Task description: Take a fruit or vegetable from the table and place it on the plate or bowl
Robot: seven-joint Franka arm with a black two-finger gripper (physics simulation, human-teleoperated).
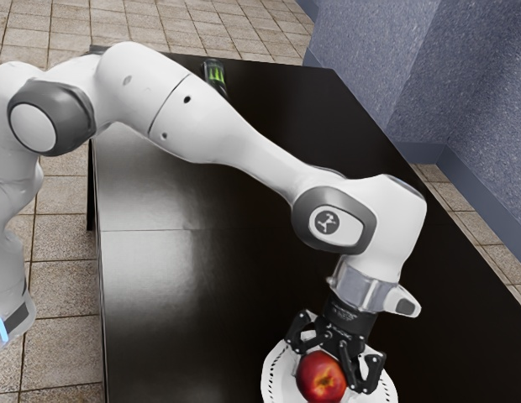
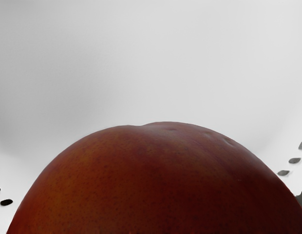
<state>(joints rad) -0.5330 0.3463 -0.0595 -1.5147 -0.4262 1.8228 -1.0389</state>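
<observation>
A red-orange peach (image 1: pixel 322 378) sits between the fingers of my black gripper (image 1: pixel 328 365), low over a white plate (image 1: pixel 277 374) with a dark dotted rim at the table's near edge. One finger stands on each side of the fruit and both touch it, so the gripper is shut on it. In the wrist view the peach (image 2: pixel 156 185) bulges up just under my hand, with the white plate (image 2: pixel 141 58) close behind it. Whether the peach rests on the plate I cannot tell.
The table (image 1: pixel 210 252) is long, dark and glossy, running away from the plate. A dark can with green marks (image 1: pixel 215 72) stands at its far end behind my arm. A blue-grey wall (image 1: pixel 445 75) lies on the exterior view's right, with tiled floor around.
</observation>
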